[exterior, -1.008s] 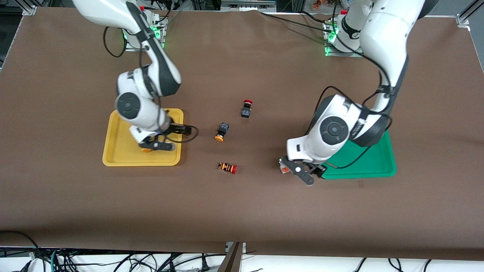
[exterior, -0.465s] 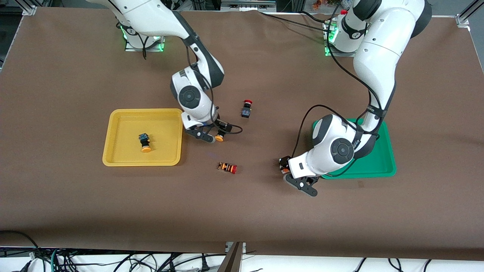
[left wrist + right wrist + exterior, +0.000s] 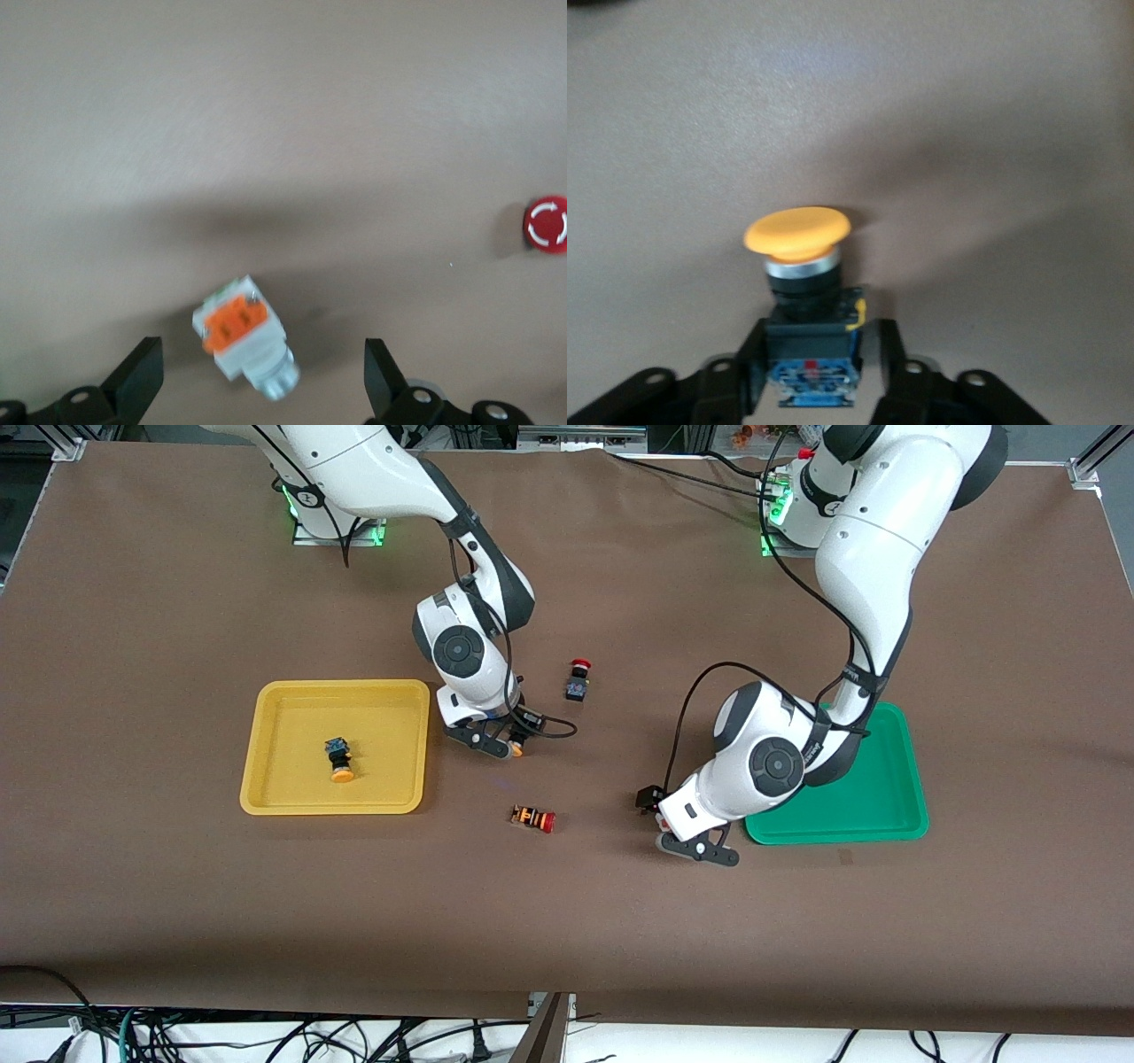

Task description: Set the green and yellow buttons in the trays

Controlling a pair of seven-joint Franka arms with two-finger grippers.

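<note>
Both arms have edged inward: right pincer (image 3: 811, 354) grips a yellow-capped button (image 3: 516, 747) on the worktop at the yellow tray's (image 3: 266, 717) three o'clock; left pincer (image 3: 261, 381), wide, straddles a white-bodied button (image 3: 241, 335), closing next.

- I see a wide brown matte table covering (image 3: 177, 912), evenly lit.
- Tangled black cables (image 3: 266, 1036) lie beneath the table's near edge.
- Aluminium frame posts (image 3: 1091, 460) flank the corners.
</note>
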